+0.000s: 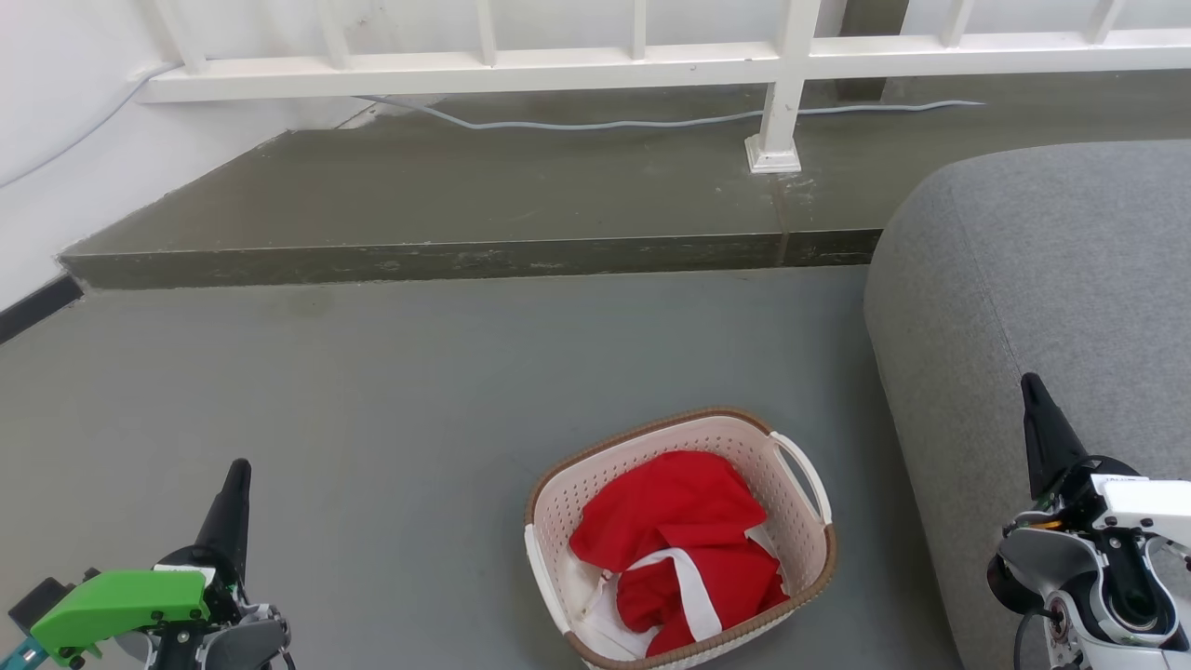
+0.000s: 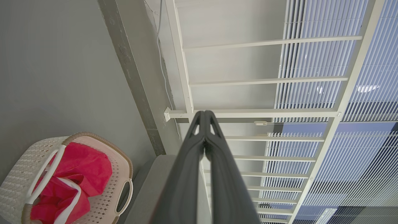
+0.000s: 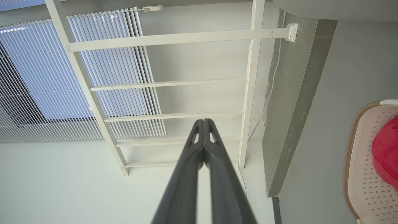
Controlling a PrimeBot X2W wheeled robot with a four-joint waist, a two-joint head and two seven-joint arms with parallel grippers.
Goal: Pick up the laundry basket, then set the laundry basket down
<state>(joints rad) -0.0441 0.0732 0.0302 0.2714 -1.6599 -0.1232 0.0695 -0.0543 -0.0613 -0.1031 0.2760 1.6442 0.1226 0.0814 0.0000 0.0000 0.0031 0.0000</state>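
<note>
The laundry basket [image 1: 800,549] stands on the grey floor at the lower middle of the head view, cream-white and perforated, with a brown rim and white side handles. Red cloth with a white strap lies inside it. My left gripper [image 1: 237,470] is at the lower left, well to the left of the basket, its fingers pressed together and empty. My right gripper [image 1: 1031,383] is at the lower right, over the grey sofa, also shut and empty. The left wrist view has the laundry basket [image 2: 18,174] at its lower left, beside my shut left gripper [image 2: 204,112]. The right wrist view catches the laundry basket [image 3: 363,174] at its right edge, with my right gripper [image 3: 204,119] shut.
A grey sofa [image 1: 1042,279] rises just right of the basket. A raised dark step [image 1: 465,256] runs across the floor behind, with a white railing [image 1: 782,65] and a grey cable [image 1: 605,123] on it. A white wall stands at the left.
</note>
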